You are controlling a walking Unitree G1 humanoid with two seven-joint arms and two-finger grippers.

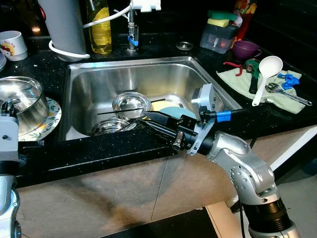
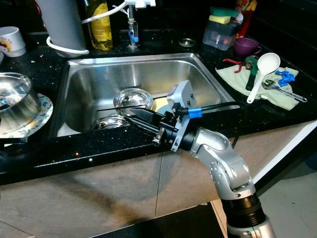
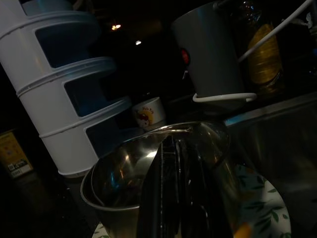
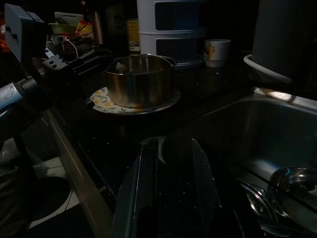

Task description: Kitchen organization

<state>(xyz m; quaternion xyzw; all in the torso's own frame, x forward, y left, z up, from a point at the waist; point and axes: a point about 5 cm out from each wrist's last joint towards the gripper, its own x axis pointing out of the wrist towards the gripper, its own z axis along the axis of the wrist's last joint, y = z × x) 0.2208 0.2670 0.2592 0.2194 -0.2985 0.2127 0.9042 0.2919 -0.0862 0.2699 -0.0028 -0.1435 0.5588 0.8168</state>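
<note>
A steel sink holds two steel bowls and a light blue plate. My right gripper reaches over the sink's front edge, well above the dishes. It is open, and nothing shows between its fingers. On the counter to the left, a steel pot stands on a leaf-patterned plate. My left gripper is at the pot's rim. Whether it grips the pot is hidden in the dark.
Behind the sink are a grey cylinder, a yellow bottle, the faucet and a mug. To the right are a white ladle and tools on a green cloth, a purple cup and a sponge box.
</note>
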